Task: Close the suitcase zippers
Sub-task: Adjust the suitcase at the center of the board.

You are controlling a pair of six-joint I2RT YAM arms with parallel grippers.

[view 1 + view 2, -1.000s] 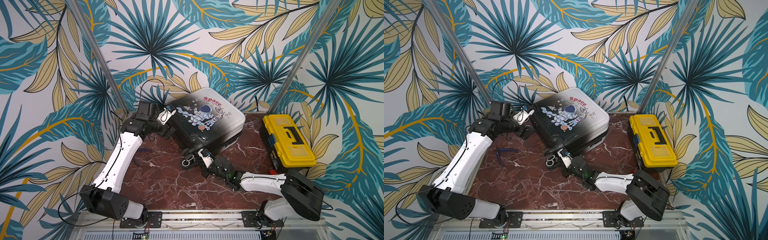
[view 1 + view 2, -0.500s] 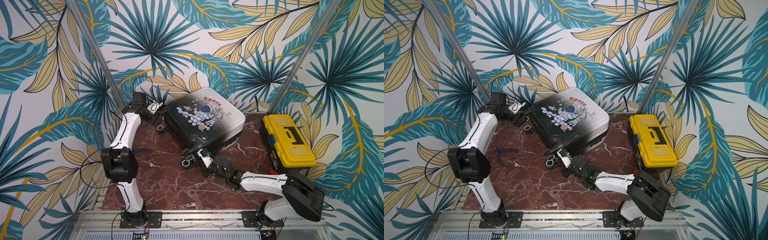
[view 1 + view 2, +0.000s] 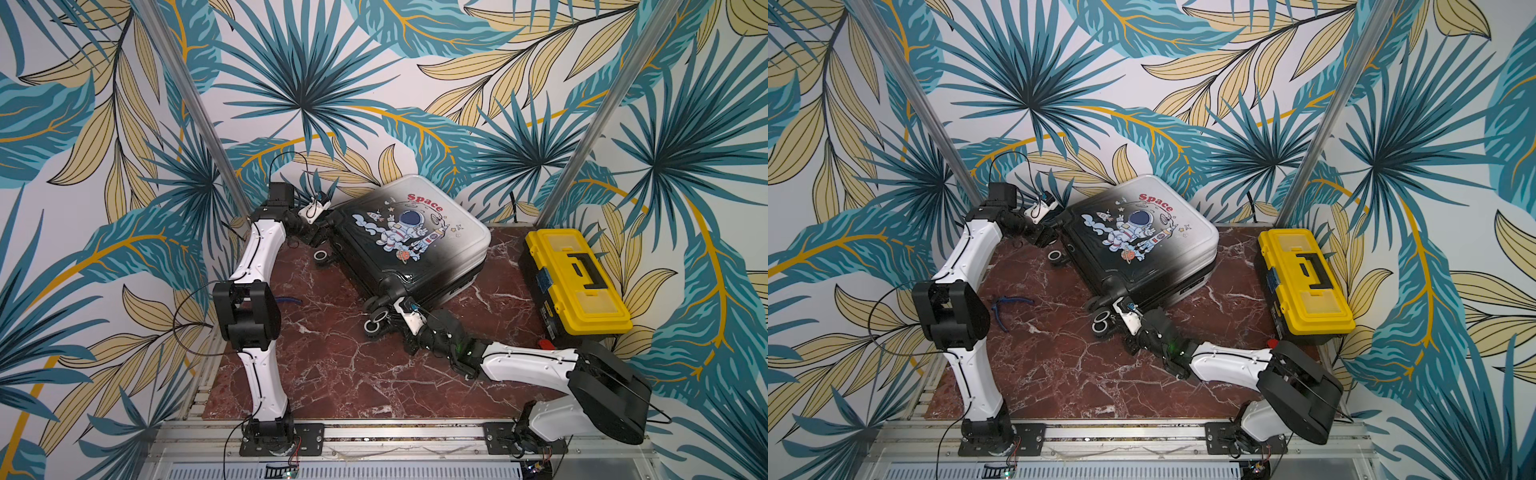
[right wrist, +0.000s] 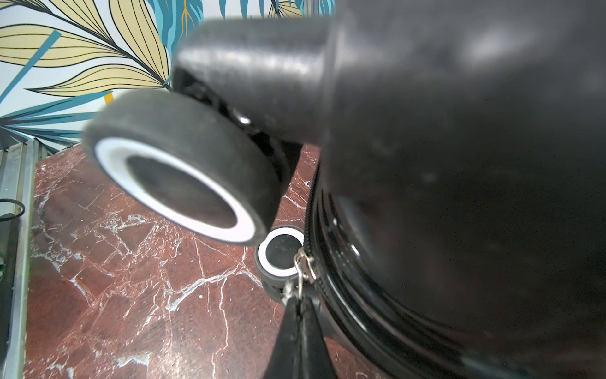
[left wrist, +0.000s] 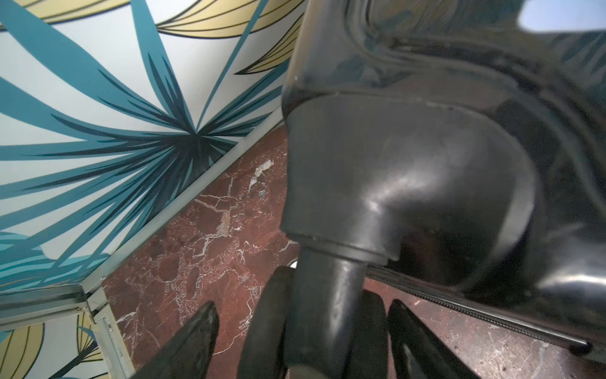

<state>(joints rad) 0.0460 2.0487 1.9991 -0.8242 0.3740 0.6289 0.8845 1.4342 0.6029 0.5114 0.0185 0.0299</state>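
Observation:
The suitcase (image 3: 419, 249) (image 3: 1142, 249) lies flat on the marble table, astronaut print up. My left gripper (image 3: 323, 229) (image 3: 1054, 233) (image 5: 303, 341) is at its far left corner, open, with a black finger (image 5: 196, 341) on either side of a wheel stem (image 5: 328, 311). Marble shows between that finger and the wheel. My right gripper (image 3: 395, 300) (image 3: 1122, 306) (image 4: 298, 305) is low at the near corner, shut on the silver zipper pull (image 4: 303, 265). The dark zipper band (image 4: 311, 197) (image 5: 475, 308) runs along the seam. A white-rimmed wheel (image 4: 183, 183) hangs close above the right gripper.
A yellow toolbox (image 3: 577, 282) (image 3: 1304, 278) stands at the table's right edge. Blue-handled pliers (image 3: 1005, 305) lie on the marble near the left arm's elbow. The leaf-print wall and two metal posts close in behind the suitcase.
The left arm's elbow has swung upright and its gripper has shifted slightly back along the suitcase's far left corner, onto the wheel there. The right arm and the suitcase have stayed put.

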